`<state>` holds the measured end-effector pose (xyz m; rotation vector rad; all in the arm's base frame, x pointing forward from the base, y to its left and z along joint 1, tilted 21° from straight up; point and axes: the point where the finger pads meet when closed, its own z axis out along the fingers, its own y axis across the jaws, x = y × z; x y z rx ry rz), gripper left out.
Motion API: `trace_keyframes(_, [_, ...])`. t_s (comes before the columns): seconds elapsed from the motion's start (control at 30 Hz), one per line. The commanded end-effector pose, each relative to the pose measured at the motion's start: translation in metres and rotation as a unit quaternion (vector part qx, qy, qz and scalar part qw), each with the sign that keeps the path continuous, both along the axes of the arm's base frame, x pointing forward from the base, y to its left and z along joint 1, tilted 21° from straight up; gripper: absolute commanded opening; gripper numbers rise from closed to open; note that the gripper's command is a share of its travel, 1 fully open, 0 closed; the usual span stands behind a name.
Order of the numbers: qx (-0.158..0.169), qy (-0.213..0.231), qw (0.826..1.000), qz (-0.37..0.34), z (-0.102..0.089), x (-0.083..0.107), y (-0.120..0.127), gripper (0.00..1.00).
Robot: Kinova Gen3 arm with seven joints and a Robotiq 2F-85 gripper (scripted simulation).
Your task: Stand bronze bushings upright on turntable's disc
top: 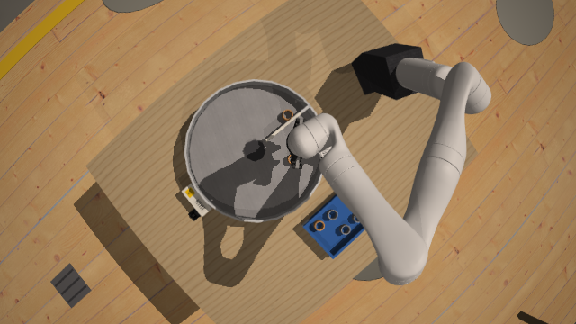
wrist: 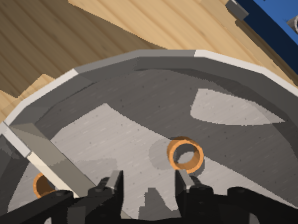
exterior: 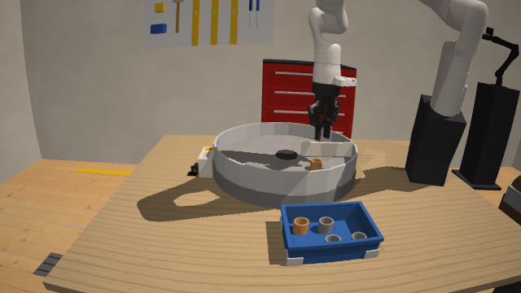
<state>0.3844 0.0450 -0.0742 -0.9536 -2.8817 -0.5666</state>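
The hand (exterior: 323,132) hangs half-open and empty above an upright bronze bushing (exterior: 316,163) on the disc (top: 225,130), away from the hub (top: 255,150)

Wooden table (exterior: 171,244) bearing turntable (exterior: 260,187), crate (exterior: 368,228)

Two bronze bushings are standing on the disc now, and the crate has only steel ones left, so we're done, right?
Not quite. Two bronze bushings do stand on the disc, but the exterior view shows the crate holds one more bronze bushing beside the three steel ones. The gripper hangs above the disc holding nothing, so one transfer remains.
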Motion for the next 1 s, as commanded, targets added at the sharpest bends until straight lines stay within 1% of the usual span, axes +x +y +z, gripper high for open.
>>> trace_keyframes(0.0, [0.000,-0.001,1.000,0.000,0.001,0.000,0.000,0.40])
trace_keyframes(0.43, [0.000,-0.001,1.000,0.000,0.001,0.001,0.000,0.39])
trace_keyframes(0.57, [0.000,-0.001,1.000,0.000,0.003,0.002,0.006,0.39])
trace_keyframes(0.7, [0.000,-0.001,1.000,0.000,0.010,0.005,0.023,0.39])
trace_keyframes(0.9, [0.000,-0.001,1.000,0.000,0.029,0.013,0.070,0.39])
trace_keyframes(0.97, [0.000,-0.001,1.000,0.000,0.029,0.013,0.070,0.39])
